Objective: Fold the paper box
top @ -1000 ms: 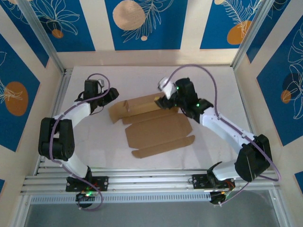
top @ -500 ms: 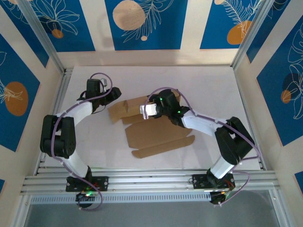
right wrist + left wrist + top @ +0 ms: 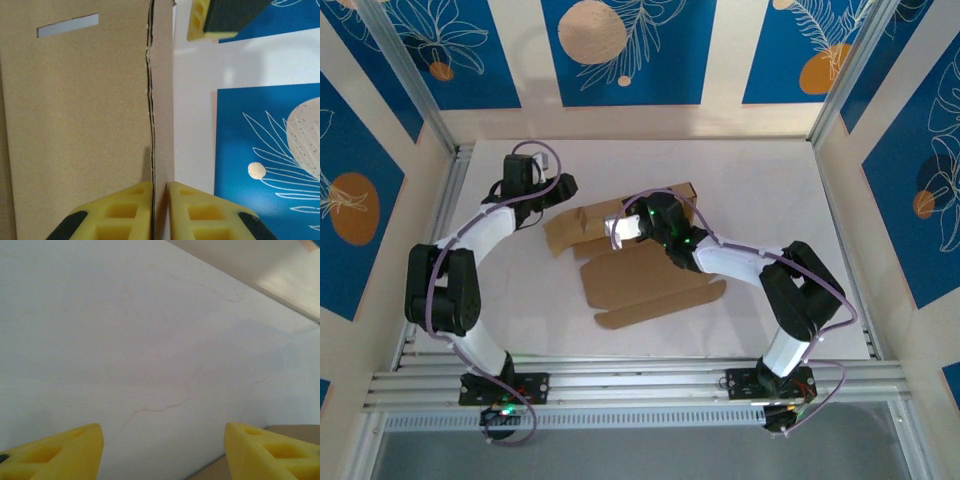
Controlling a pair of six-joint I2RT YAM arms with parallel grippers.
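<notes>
The paper box (image 3: pixel 650 275) is a flat brown cardboard sheet in mid table, with its far wall (image 3: pixel 582 222) folded upright. My right gripper (image 3: pixel 620 222) reaches in from the right. In the right wrist view it (image 3: pixel 160 187) is shut on the top edge of that upright wall (image 3: pixel 161 100), with the box's inner panel (image 3: pixel 80 115) and a slot to its left. My left gripper (image 3: pixel 558 195) hovers by the box's far left corner. It (image 3: pixel 161 430) stands open over the white table, a corner of cardboard (image 3: pixel 210 474) just below it.
White tabletop (image 3: pixel 770 190) lies around the box, walled by blue patterned panels (image 3: pixel 625 50) at the back and sides. An aluminium rail (image 3: pixel 640 385) runs along the near edge. A yellow finger (image 3: pixel 215 20) of the left gripper shows beyond the wall's far end.
My right arm swung from the box's right end to the middle of its far wall and shut on it. The box shifted slightly. My left gripper drew back a little.
</notes>
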